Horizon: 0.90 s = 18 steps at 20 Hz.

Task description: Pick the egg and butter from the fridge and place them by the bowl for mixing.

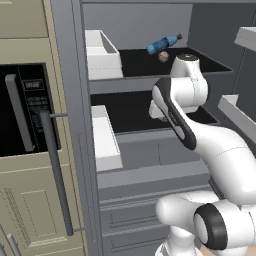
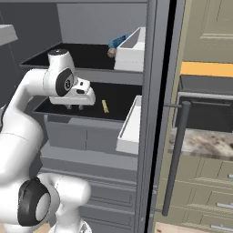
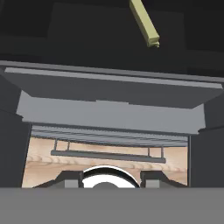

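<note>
The fridge [image 1: 75, 125] stands open with two black shelves. A small tan egg [image 1: 163, 56] lies on the upper shelf beside a blue bottle [image 1: 164, 43]; in the right base view the egg [image 2: 111, 53] peeks out behind a white bin. The pale yellow butter [image 2: 105, 106] stick lies on the middle shelf, a little to the right of my gripper [image 2: 75, 107]. The gripper hovers low over that shelf's front part, fingers apart and holding nothing. In the hand view the butter [image 3: 144, 22] lies ahead at the top, beyond the shelf edge, with my gripper [image 3: 109, 181] at the bottom. The bowl is out of view.
White bins sit on the inside of each open door, one higher and one lower. The fridge's long grey bar handles hang on its open doors. A microwave [image 1: 25, 110] is set in the beige cupboards beyond it.
</note>
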{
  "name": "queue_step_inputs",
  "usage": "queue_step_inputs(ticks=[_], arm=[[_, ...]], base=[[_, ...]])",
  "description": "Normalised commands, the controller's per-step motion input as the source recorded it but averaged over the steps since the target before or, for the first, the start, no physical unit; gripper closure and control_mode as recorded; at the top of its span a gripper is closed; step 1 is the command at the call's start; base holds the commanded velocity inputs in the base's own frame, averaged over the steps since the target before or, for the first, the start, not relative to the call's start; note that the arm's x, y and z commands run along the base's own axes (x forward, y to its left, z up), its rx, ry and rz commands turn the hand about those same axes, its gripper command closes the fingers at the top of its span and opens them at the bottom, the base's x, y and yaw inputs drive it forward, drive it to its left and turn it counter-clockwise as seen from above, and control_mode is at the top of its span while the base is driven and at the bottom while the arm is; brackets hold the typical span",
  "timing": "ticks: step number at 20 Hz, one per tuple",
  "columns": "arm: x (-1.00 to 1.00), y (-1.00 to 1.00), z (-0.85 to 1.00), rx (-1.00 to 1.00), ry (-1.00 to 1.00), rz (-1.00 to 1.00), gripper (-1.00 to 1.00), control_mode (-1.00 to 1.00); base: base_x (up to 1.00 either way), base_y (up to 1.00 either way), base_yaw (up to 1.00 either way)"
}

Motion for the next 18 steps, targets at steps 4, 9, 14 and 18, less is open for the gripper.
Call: queue_step_inputs(ticks=[4, 9, 14, 18], arm=[[0.01, -0.17, -0.01, 0.00, -0.01, 0.00, -1.00, -1.00], [0.01, -0.40, 0.00, 0.00, -0.01, 0.00, -1.00, -1.00], [-0.21, -0.26, -0.09, 0.01, -0.27, 0.03, -1.00, -1.00], [-0.15, -0.06, -0.06, 0.00, -0.31, 0.02, -1.00, -1.00]], base=[[0.00, 0.00, 0.00], [0.00, 0.00, 0.00], [0.00, 0.00, 0.00], [0.00, 0.00, 0.00]])
